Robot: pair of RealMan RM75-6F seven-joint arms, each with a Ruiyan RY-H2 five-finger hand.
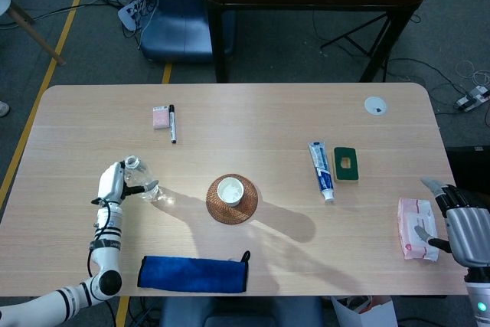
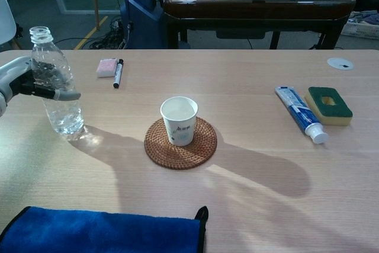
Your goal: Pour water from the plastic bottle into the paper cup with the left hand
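Note:
My left hand (image 2: 21, 84) (image 1: 115, 183) grips a clear, uncapped plastic bottle (image 2: 57, 84) (image 1: 144, 183) at the table's left. The bottle stands upright with its base on or just above the wood, a little water in its bottom. A white paper cup (image 2: 179, 120) (image 1: 230, 191) sits on a round woven coaster (image 2: 180, 144) near the middle, well to the right of the bottle. My right hand (image 1: 463, 227) hangs off the table's right edge, fingers apart, holding nothing.
A folded blue cloth (image 2: 100, 231) lies along the near edge. A marker (image 2: 117, 73) and pink eraser (image 2: 106, 67) lie at the back left. Toothpaste tube (image 2: 300, 115) and green sponge (image 2: 328, 105) lie at the right. A tissue pack (image 1: 416, 227) rests by my right hand.

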